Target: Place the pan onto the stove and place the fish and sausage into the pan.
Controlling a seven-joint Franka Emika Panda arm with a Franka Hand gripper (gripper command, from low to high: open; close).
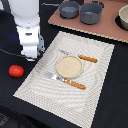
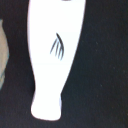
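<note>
End effector (image 1: pixel 30 54) hangs low over the dark desk (image 1: pixel 107 85), off the placemat's (image 1: pixel 95 70) exterior-view left edge; fingers hidden, so open or closed I cannot tell. Stove (image 1: pixel 107 27) carries the pan (image 1: pixel 69 9). Fish (image 2: pixel 52 55) fills the wrist view. Sausage (image 1: pixel 16 71) lies beside the arm.

Pan (image 1: pixel 69 9): round, blue-grey, upright on the pinkish-brown stove (image 1: pixel 107 27), handle not made out. Sausage (image 1: pixel 16 70): bright red lump, alone on the dark desk (image 1: pixel 10 30), well apart from the stove. Fish (image 2: pixel 54 57): white, elongated, faint dark marks, lying flat on the dark desk.
</note>
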